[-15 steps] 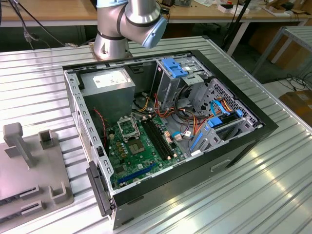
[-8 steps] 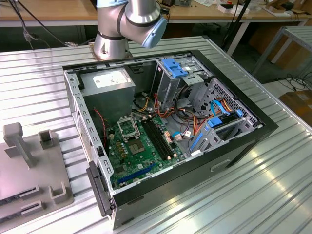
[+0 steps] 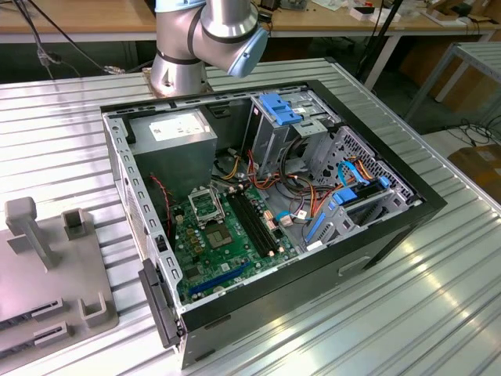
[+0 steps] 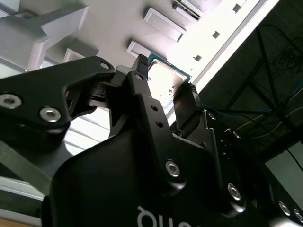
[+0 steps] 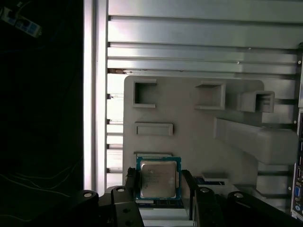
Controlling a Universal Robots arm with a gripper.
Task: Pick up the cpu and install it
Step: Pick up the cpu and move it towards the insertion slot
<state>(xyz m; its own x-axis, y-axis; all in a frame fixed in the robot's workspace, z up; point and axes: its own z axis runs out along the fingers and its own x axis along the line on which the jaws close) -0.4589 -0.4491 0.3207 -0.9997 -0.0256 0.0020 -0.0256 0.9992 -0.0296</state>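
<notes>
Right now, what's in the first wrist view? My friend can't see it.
A silver-topped cpu is pinched between two black fingers, with a grey pocketed tray on a ribbed metal table behind it.

The cpu in the jaws hangs clear of the fixture's raised blocks.

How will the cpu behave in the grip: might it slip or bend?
The cpu looks like a stiff flat plate, so it likely won't flex. The gripper holds it by thin edges, and its metal top looks smooth, so it may slip or tilt. Small, so probably light.
</notes>
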